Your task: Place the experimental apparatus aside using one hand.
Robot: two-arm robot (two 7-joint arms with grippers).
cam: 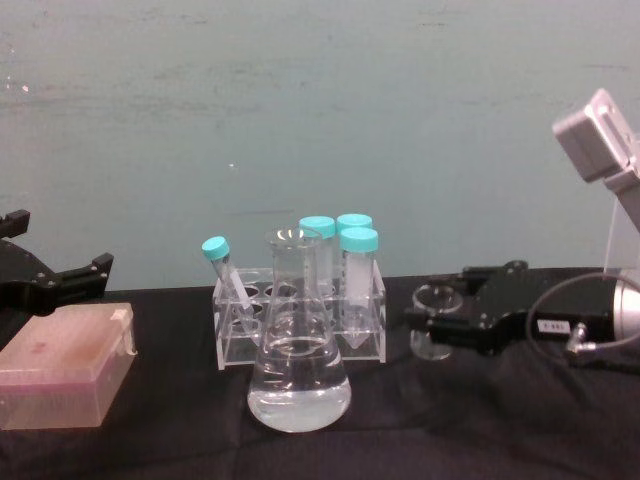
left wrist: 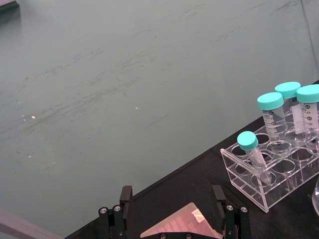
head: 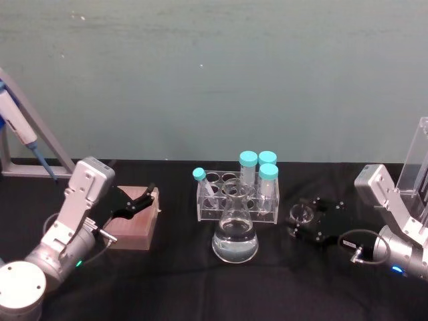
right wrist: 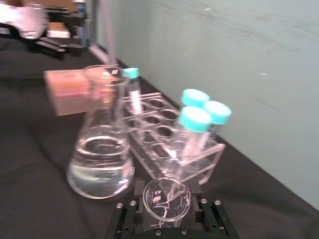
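Note:
My right gripper [head: 302,215] is shut on the small glass beaker [cam: 433,318], low over the black table to the right of the tube rack. In the right wrist view the beaker [right wrist: 166,200] sits between the two black fingers. The conical glass flask [head: 235,235], about a third full of clear liquid, stands upright in front of the rack, left of that gripper. A tall clear acrylic stand [head: 416,157] rises at the far right edge behind the right arm. My left gripper [head: 142,200] hangs open over a pink box at the left.
A clear tube rack [head: 212,204] holds several teal-capped tubes behind the flask. The pink box [head: 134,224] lies at the left. A blue-and-white pipette [head: 19,127] leans on a stand at the far left. Black cloth [head: 200,287] covers the table; a green wall stands behind.

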